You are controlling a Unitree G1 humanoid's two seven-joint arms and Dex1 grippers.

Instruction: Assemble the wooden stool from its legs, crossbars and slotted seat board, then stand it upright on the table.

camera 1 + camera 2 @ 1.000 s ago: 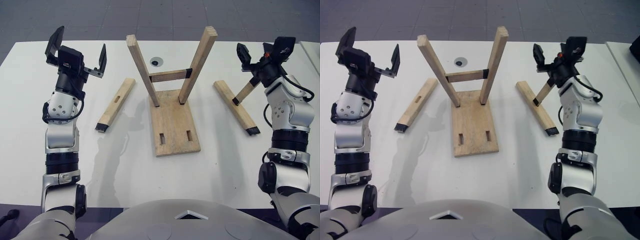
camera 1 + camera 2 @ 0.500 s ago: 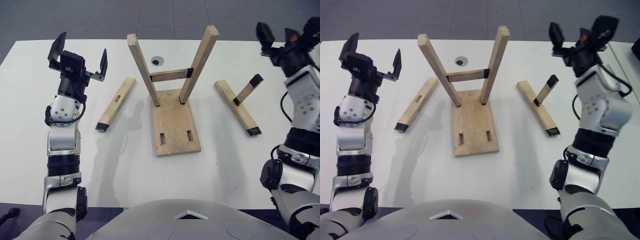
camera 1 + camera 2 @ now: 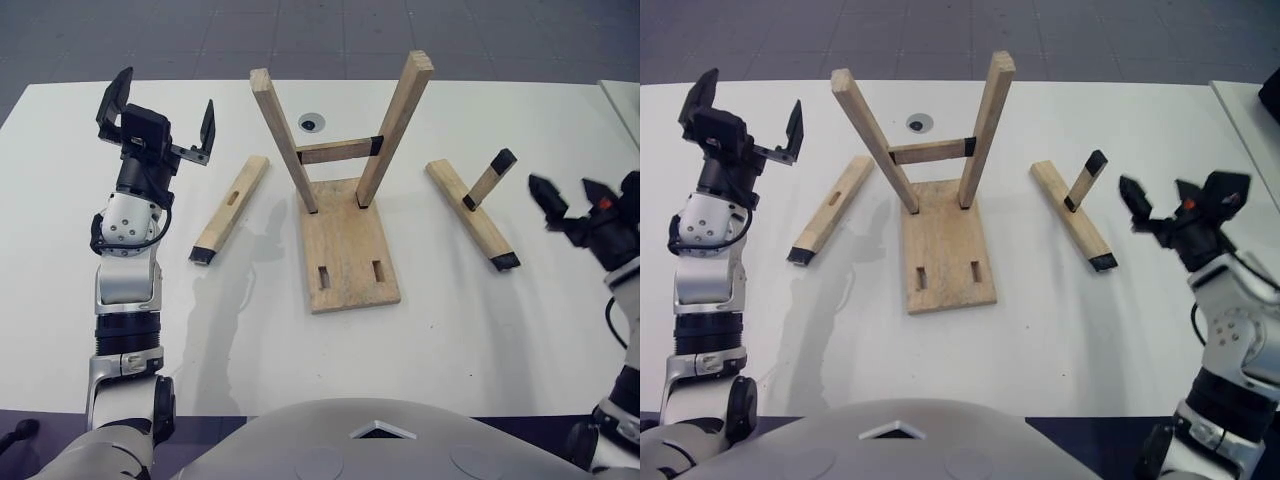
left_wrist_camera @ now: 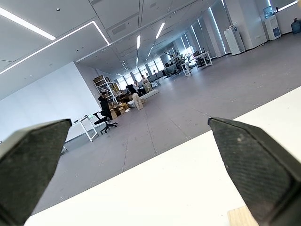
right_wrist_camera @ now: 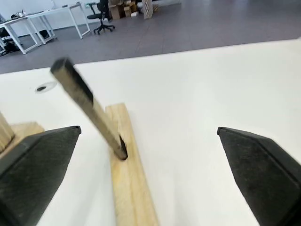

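The stool looks about half built: the seat board (image 3: 350, 240) lies flat on the bench (image 3: 500, 330) with two legs (image 3: 285, 140) standing at its far end, joined by one crossbar (image 3: 335, 152); its two near slots (image 3: 325, 276) are empty. A third leg (image 3: 232, 207) lies loose left of the seat board, and a fourth leg (image 3: 470, 213) lies to its right, with the second crossbar (image 3: 490, 178) plugged in. That makes four legs, two crossbars and one board. The left gripper (image 3: 160, 100), farther left, and the right gripper (image 3: 565, 190), farther right, both hold their jaws wide and empty.
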